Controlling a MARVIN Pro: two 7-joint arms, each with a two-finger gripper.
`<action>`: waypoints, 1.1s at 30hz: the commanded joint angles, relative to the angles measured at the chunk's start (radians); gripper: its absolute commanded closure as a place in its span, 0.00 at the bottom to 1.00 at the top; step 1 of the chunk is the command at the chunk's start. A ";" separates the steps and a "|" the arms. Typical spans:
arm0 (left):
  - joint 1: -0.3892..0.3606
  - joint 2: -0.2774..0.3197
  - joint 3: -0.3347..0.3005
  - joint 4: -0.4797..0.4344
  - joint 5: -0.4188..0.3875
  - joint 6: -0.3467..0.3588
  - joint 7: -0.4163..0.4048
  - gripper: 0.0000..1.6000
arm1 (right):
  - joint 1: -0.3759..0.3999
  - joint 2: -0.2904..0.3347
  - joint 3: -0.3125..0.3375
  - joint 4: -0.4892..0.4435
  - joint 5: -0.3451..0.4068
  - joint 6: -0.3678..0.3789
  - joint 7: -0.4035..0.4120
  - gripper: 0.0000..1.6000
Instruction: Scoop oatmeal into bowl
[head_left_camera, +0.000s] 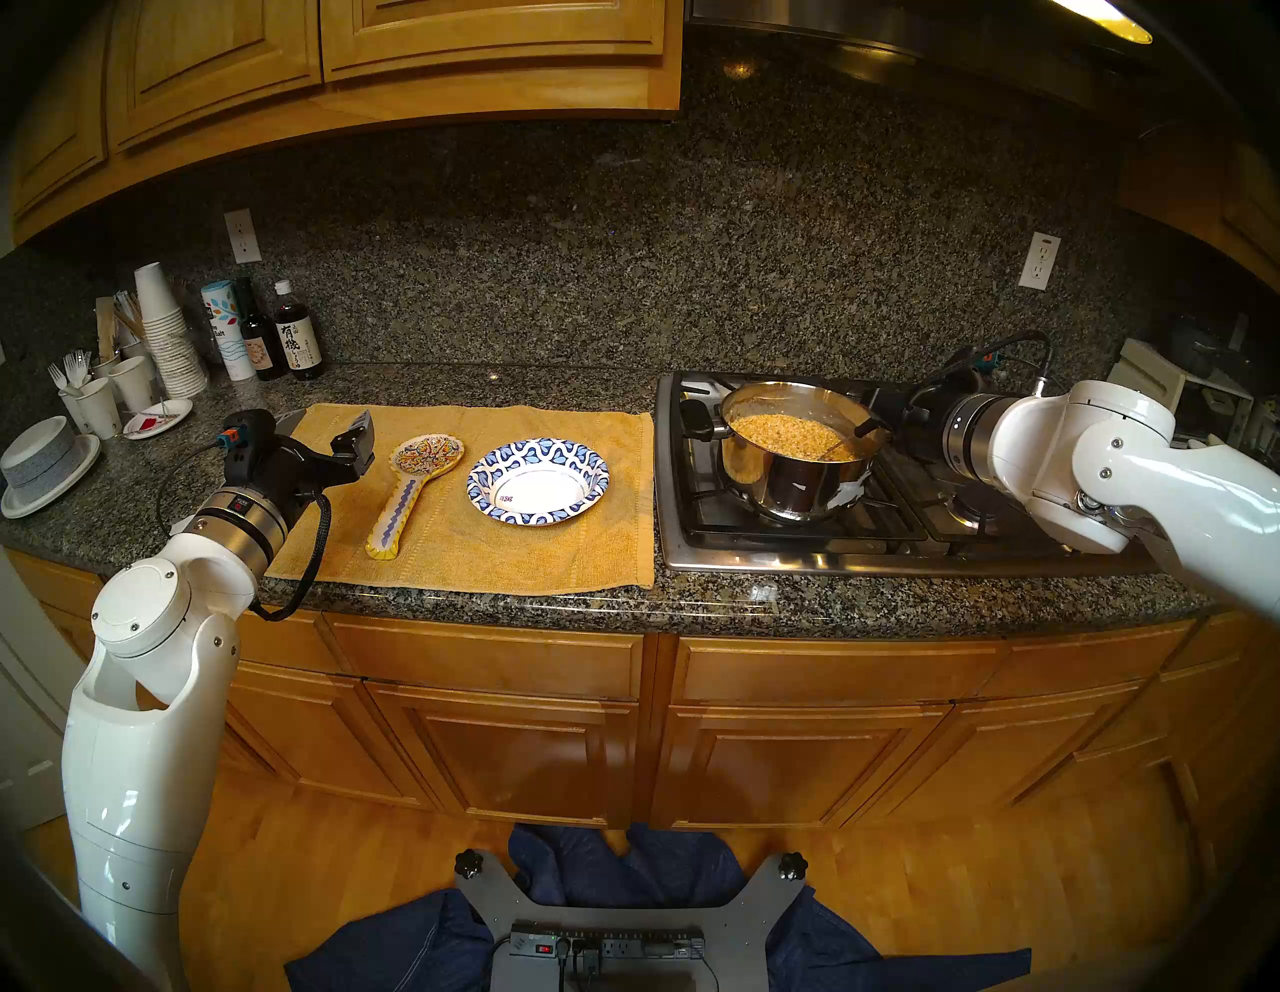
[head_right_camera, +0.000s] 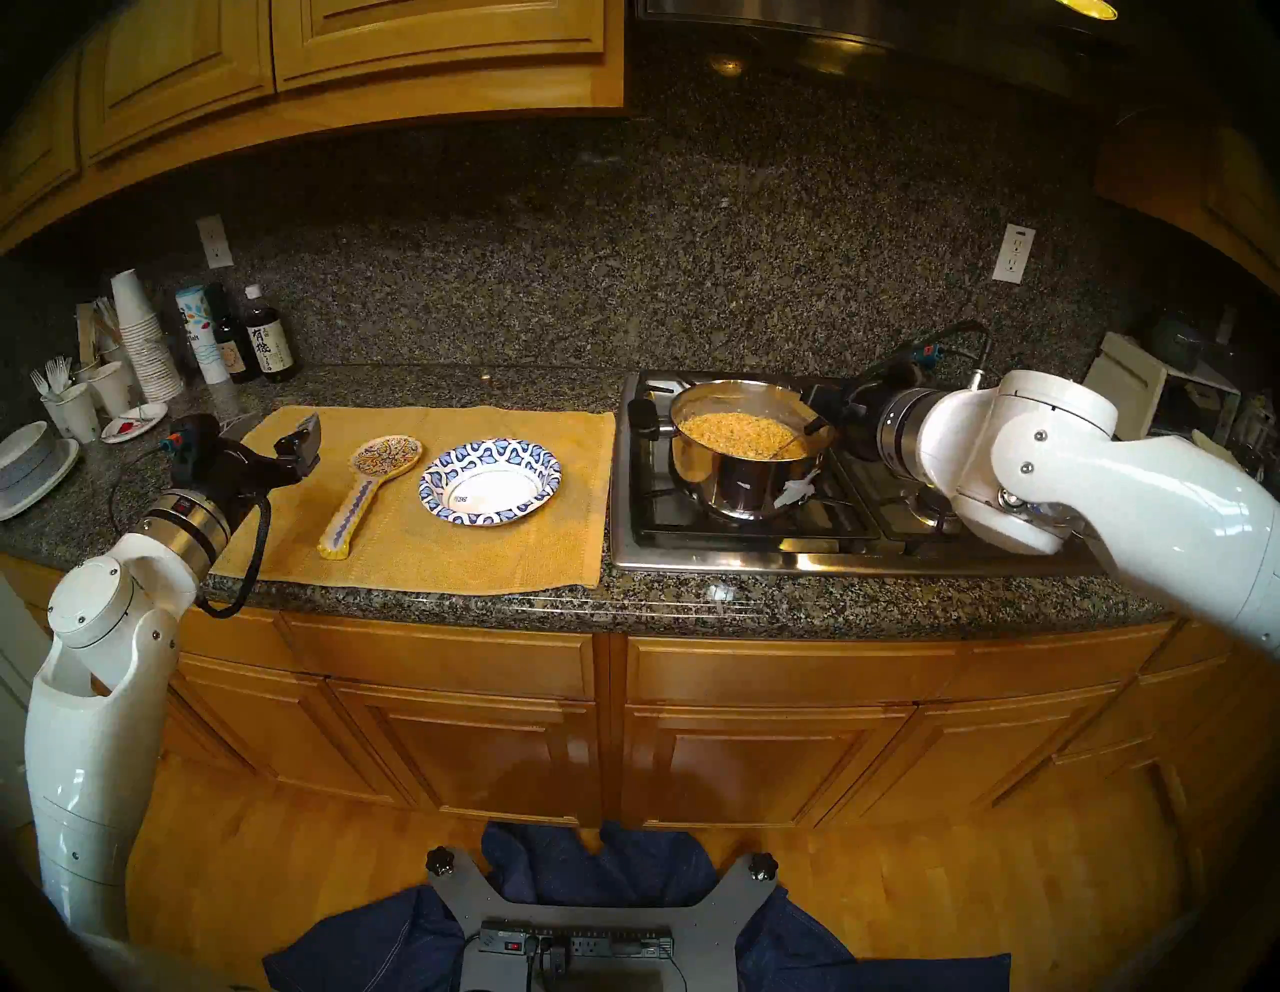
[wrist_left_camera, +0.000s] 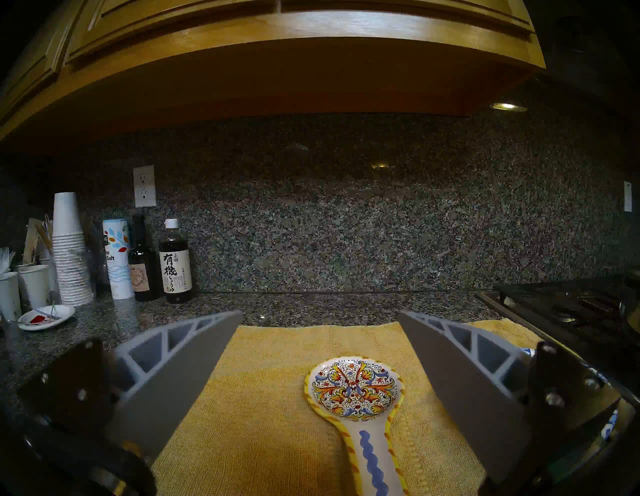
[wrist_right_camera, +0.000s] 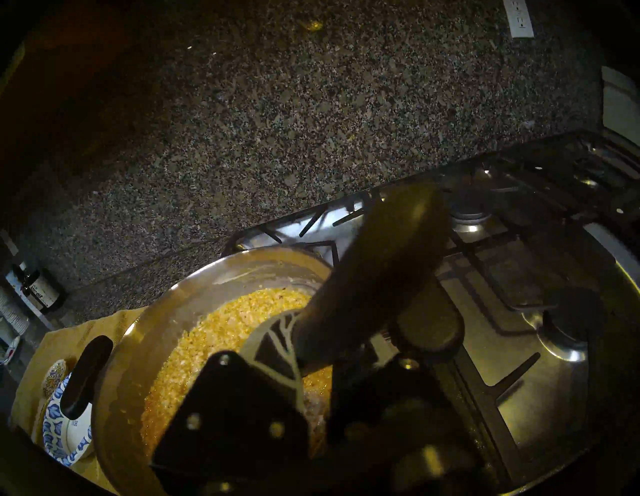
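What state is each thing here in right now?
left claw: open, empty
right claw: shut on ladle handle
ladle: its end down in the oatmeal
pot: uncovered, on stove
oatmeal: in pot
bowl: empty
spoon rest: empty

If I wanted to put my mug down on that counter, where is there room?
Free: the yellow mat in front of the paper bowl and spoon rest, and the bare granite behind the mat. Crowded: the far left corner with stacked cups and bottles, and the stove with its pot.
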 joint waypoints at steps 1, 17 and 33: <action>-0.020 0.004 -0.010 -0.025 -0.003 -0.012 -0.001 0.00 | 0.038 -0.003 0.038 0.002 0.014 -0.002 0.015 1.00; -0.020 0.004 -0.010 -0.025 -0.003 -0.012 -0.001 0.00 | 0.064 -0.042 0.059 -0.003 0.032 0.008 0.004 1.00; -0.020 0.004 -0.010 -0.025 -0.003 -0.012 -0.001 0.00 | 0.076 -0.065 0.070 0.043 0.078 0.016 0.000 1.00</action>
